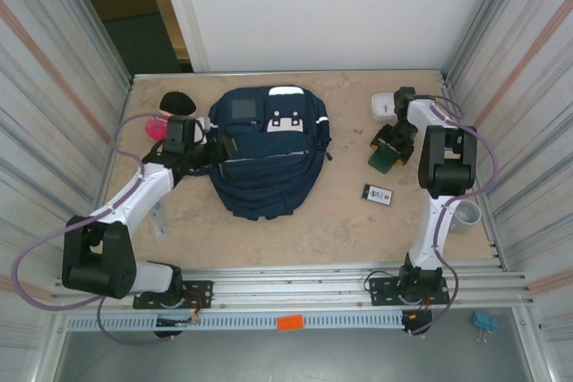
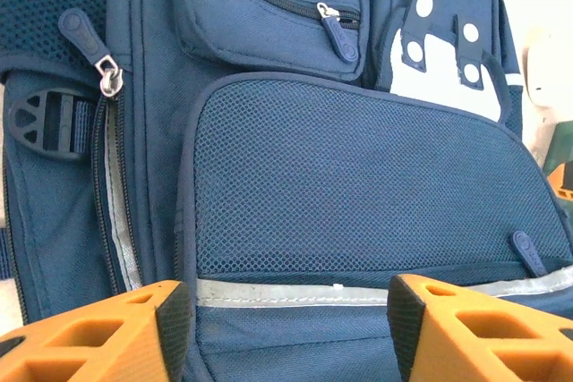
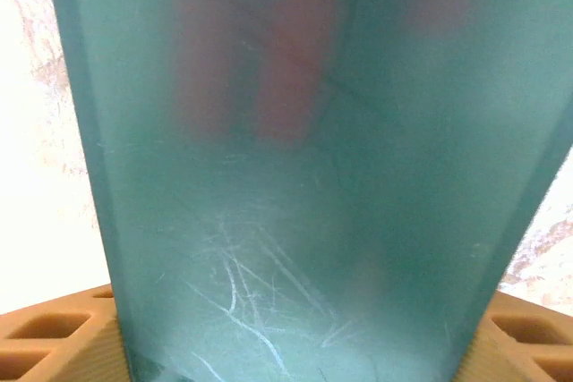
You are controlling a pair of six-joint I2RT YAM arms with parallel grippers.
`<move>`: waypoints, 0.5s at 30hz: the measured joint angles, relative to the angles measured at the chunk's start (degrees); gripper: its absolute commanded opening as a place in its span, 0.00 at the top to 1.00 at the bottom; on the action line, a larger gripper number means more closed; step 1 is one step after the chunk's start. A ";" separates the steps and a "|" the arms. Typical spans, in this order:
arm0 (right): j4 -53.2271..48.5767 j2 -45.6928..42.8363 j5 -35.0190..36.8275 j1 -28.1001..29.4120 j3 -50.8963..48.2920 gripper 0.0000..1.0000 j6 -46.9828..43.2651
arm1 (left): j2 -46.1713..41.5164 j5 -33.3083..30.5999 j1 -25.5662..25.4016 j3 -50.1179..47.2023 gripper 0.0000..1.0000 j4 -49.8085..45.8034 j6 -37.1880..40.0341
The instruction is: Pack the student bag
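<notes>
Student bag lay flat at table centre: navy fabric, white patch toward 12 o'clock, grey reflective stripes, mesh pocket, dark zip pulls. Left arm was bent, reaching in from 7 o'clock; left gripper sat at bag's 9 o'clock edge, orange fingers spread apart, nothing clamped. Right arm stood folded at 3 o'clock, well apart from bag; right gripper pointed down, pads pressed on both sides of teal case
</notes>
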 measured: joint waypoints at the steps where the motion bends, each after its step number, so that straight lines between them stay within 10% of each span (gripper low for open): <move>1: 0.35 -0.35 0.00 0.02 -0.44 0.39 -0.02 | 0.00 0.15 0.00 0.00 0.38 0.04 1.25; 15: 8.76 -26.77 -5.60 0.20 -20.11 0.48 0.20 | -0.96 5.79 -11.08 4.33 0.19 -5.68 47.69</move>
